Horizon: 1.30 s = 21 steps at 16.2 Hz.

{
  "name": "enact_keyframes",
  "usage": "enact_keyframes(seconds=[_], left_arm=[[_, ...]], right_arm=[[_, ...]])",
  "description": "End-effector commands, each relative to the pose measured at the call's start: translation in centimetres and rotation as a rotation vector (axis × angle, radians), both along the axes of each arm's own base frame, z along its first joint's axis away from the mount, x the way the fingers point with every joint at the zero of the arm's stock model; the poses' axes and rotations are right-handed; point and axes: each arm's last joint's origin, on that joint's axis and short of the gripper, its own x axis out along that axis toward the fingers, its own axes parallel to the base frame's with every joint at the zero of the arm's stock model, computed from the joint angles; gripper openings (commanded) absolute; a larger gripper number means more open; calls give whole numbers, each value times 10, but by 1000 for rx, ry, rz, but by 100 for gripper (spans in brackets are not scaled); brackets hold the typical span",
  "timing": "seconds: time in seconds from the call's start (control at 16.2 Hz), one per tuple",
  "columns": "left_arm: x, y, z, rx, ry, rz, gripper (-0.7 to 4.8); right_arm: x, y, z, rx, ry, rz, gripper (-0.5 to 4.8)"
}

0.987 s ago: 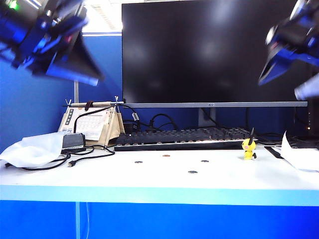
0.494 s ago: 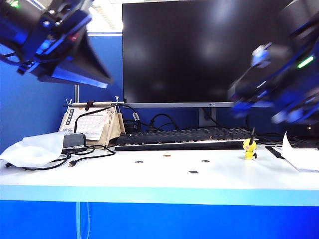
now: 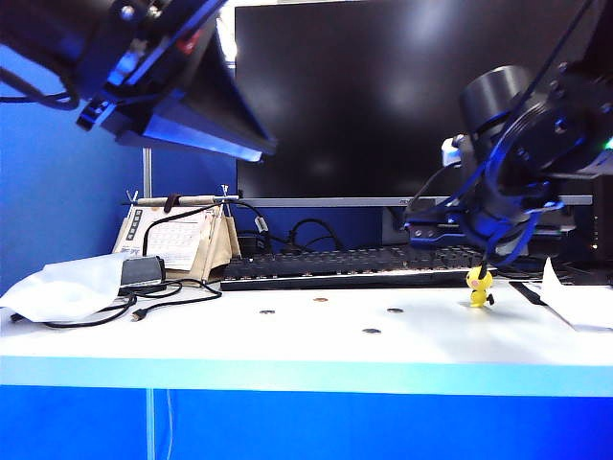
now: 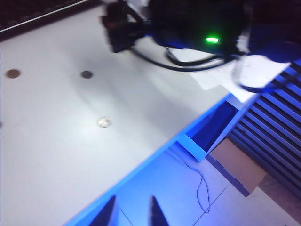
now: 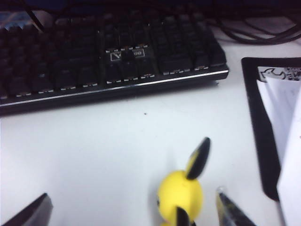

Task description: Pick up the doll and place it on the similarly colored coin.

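Now that my right gripper [image 5: 134,207] has swung down from high beside the monitor [image 3: 402,96] to just above the doll [image 3: 479,285], its fingers spread wide with the yellow head between them, I judge the pick is ready to begin. The doll stands untouched at the keyboard's [image 3: 350,264] right end, well apart from the brownish coin [image 3: 319,300] among grey ones. My left gripper [image 4: 131,214] hangs high at the left, slightly open and empty; only fingertip edges show, and the doll's body is cut off.
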Motion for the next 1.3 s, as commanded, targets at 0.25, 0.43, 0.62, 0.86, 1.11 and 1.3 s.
enact_keyframes(seconds=[0.25, 0.43, 0.62, 0.86, 1.11, 1.3], left_arm=[[-1, -3, 7, -70, -15, 11, 93], [-2, -4, 10, -112, 1, -22, 93], [-2, -4, 11, -116, -7, -23, 93], [-2, -3, 10, -111, -1, -24, 93], [-2, -3, 10, -106, -6, -26, 93], [-3, -4, 10, -109, 0, -42, 93]], right_arm=[[16, -5, -18, 27, 57, -73, 479], [21, -23, -20, 35, 62, -137, 479], [37, -27, -25, 60, 98, -82, 479], [46, -22, -31, 50, 163, -78, 479], [46, -25, -32, 39, 169, -100, 479], [46, -25, -32, 39, 169, -100, 392]])
